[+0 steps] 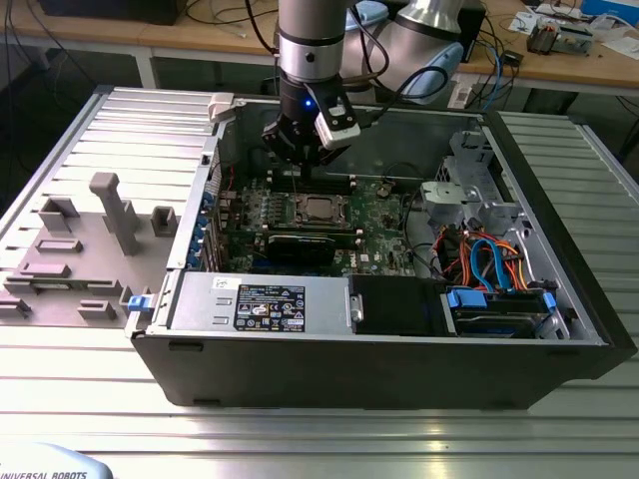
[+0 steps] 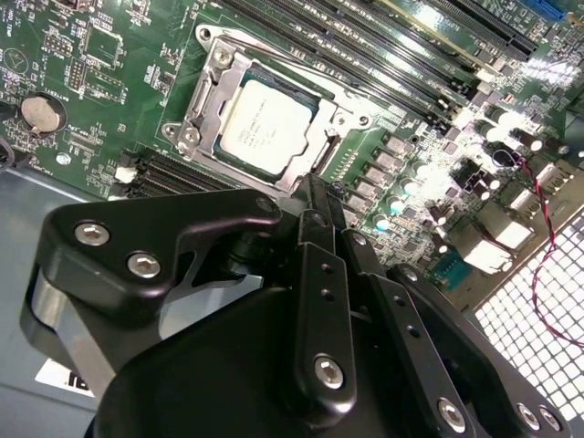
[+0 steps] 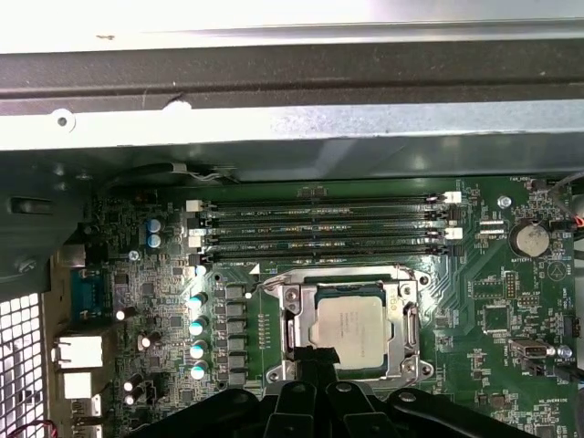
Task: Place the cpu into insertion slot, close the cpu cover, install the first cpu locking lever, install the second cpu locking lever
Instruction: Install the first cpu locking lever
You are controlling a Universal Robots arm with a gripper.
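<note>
Found the claw (image 2: 308,187) pinched shut, fingers pressed together and nothing seen between them. Saw its tip low over one edge of the cover (image 2: 208,96); could not tell whether touching or just above. Noted the cpu (image 2: 266,128) seated flat in the slot (image 2: 306,89), dull silver top up, showing through the cover's square cut-out. Judged the cover to be down, lying flat around the cpu on the green board (image 3: 493,301). Made out, in both wrist views, the same closed black fingers just beside the cover's rim. Spotted, in the exterior view, the arm (image 1: 310,40) reaching straight down into the open case (image 1: 399,349), lying on its side on the slatted worktop (image 1: 319,439). Noted grey blocks (image 1: 110,215) on the worktop at the exterior view's left, apart from the case. Noticed blue and orange cables (image 1: 489,261) inside the case towards the exterior view's right, well away from the claw.
</note>
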